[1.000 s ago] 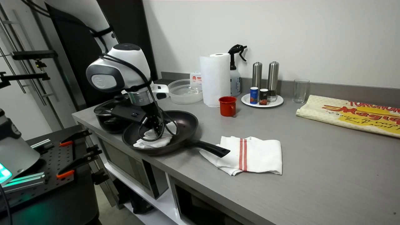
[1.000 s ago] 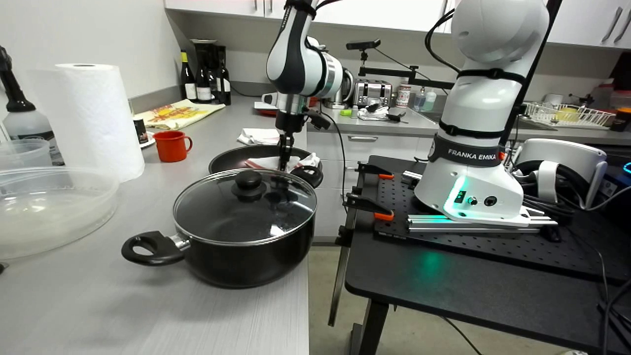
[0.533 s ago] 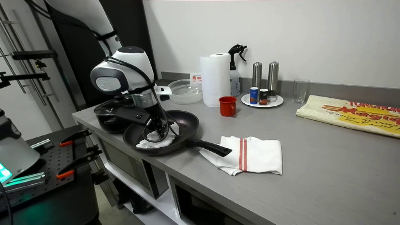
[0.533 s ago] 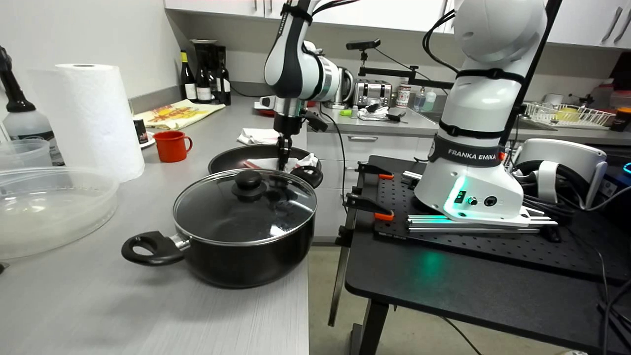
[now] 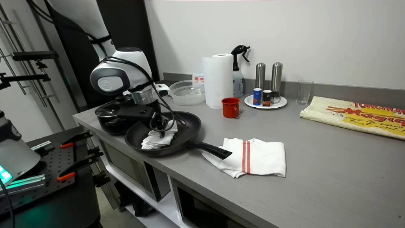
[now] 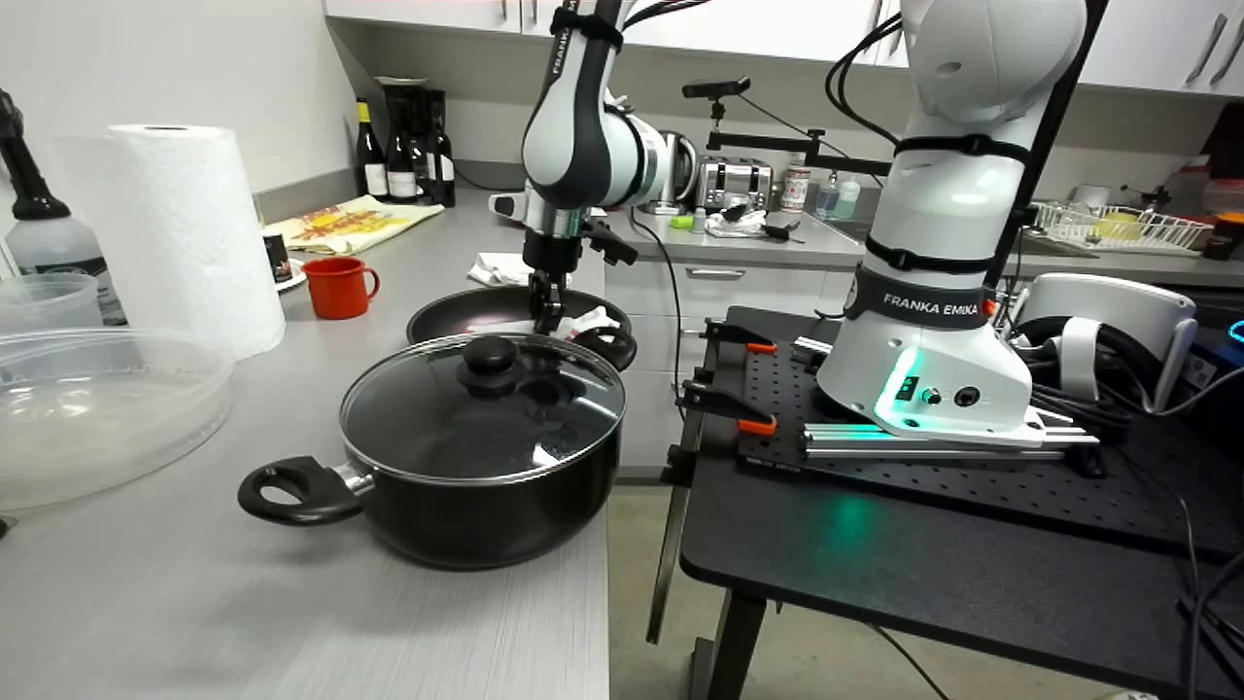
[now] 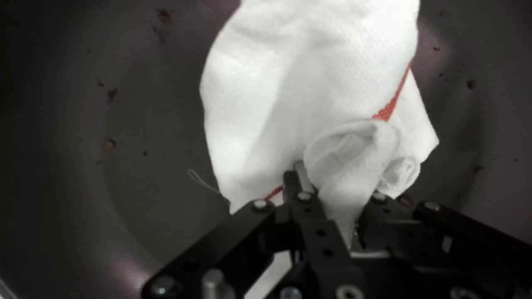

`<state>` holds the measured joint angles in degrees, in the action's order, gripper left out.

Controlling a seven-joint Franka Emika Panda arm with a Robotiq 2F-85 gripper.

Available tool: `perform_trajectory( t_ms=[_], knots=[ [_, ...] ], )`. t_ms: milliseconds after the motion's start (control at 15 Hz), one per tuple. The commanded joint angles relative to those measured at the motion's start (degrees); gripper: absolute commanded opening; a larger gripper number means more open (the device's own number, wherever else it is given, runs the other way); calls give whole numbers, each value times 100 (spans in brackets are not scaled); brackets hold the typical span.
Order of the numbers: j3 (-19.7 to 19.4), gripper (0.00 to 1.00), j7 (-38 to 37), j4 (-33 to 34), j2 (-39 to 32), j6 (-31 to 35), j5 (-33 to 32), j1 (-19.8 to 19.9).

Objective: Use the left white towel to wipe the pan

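My gripper (image 7: 328, 195) pinches the white towel (image 7: 307, 83) inside the pan (image 7: 158, 199), fabric fanned toward twelve o'clock in the wrist view. A curled fold hides one fingertip from me; in an exterior view the pot (image 6: 476, 520) blocks the pan's six-o'clock rim.

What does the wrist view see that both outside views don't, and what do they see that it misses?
Only the wrist view: a thin loop of thread poking out at the edge of the white towel.

Only the exterior views: both show the red mug, the paper towel roll and the lidded pot.

All of them: the pan, the towel inside it, and the claw, which is shut on the towel.
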<state>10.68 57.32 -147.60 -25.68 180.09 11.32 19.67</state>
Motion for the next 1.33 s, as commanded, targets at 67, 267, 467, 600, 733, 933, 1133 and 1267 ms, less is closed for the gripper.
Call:
perform_trajectory(
  t_ms=[67,267,467,600,733,933,1133,1267],
  knots=[
    [22,5,-657,-318,-58,182,-1134,-270],
    [24,5,-910,-396,-6,138,-1632,-378],
    [108,5,-1042,-545,103,113,-2011,-435],
    [140,5,-1102,-646,183,112,-2219,-499],
    [71,5,-1145,-652,229,148,-2359,-588],
    [-42,5,-1229,-441,212,75,-2393,-551],
    [-119,5,-1388,-140,167,8,-2333,-344],
    [-108,5,-1490,53,161,-4,-2298,-108]
  ],
)
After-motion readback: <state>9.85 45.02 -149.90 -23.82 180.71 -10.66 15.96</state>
